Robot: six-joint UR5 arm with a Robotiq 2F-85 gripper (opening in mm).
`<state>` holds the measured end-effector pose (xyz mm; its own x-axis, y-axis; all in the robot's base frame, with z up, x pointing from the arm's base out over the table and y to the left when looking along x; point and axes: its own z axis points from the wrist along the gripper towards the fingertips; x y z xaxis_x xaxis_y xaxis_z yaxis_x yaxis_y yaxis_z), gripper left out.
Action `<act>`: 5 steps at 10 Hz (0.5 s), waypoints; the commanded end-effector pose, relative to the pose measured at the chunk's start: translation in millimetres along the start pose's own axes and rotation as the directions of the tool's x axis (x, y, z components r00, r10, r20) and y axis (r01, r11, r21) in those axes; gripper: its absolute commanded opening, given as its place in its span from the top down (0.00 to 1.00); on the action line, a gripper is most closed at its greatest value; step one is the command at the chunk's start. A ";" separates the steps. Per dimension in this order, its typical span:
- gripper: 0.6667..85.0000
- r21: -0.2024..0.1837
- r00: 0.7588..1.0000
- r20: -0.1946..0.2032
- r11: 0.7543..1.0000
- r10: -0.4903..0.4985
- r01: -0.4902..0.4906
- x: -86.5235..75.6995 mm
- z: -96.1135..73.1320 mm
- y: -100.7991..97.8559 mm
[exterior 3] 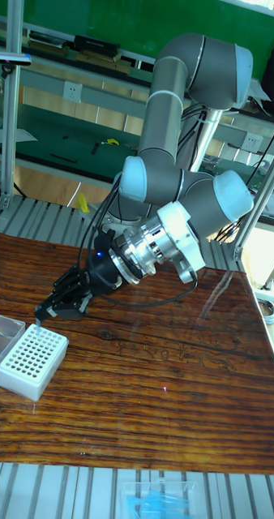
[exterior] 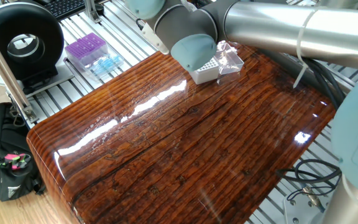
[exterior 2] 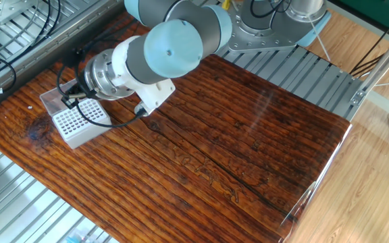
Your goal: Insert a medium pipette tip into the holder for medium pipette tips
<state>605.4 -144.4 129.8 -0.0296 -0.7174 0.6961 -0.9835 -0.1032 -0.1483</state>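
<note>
The holder for medium pipette tips point(exterior 3: 32, 361) is a white block with a grid of holes, standing at the wooden table's left end; its clear lid point(exterior 3: 2, 332) lies open behind it. My gripper point(exterior 3: 42, 316) hangs tilted just above the holder's far corner, shut on the medium pipette tip point(exterior 3: 37, 324), whose point sits at the top holes. From the other fixed view, the gripper point(exterior 2: 71, 100) is over the holder point(exterior 2: 80, 123). In one fixed view the wrist hides most of the holder point(exterior: 207, 72); the gripper itself is hidden there.
A purple tip box point(exterior: 86, 48) and a heap of light-blue tips point(exterior: 106, 63) lie on the slatted bench beyond the table. A black round device point(exterior: 23, 40) and a black bag point(exterior: 5, 155) are at the left. Cables point(exterior 2: 5, 64) run near the holder.
</note>
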 end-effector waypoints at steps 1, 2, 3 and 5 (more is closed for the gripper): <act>1.00 -0.022 0.999 0.032 1.000 0.021 -0.020 -10.4 1.7 6.3; 1.00 -0.022 0.999 0.029 1.000 0.022 -0.021 -8.7 0.5 6.5; 1.00 -0.017 0.999 0.024 1.000 0.024 -0.024 -6.4 0.0 4.9; 1.00 -0.017 0.999 0.026 1.000 0.022 -0.021 -6.9 -1.8 0.7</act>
<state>603.7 -140.3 126.7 -0.0400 -0.7283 0.6841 -0.9849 -0.0868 -0.1500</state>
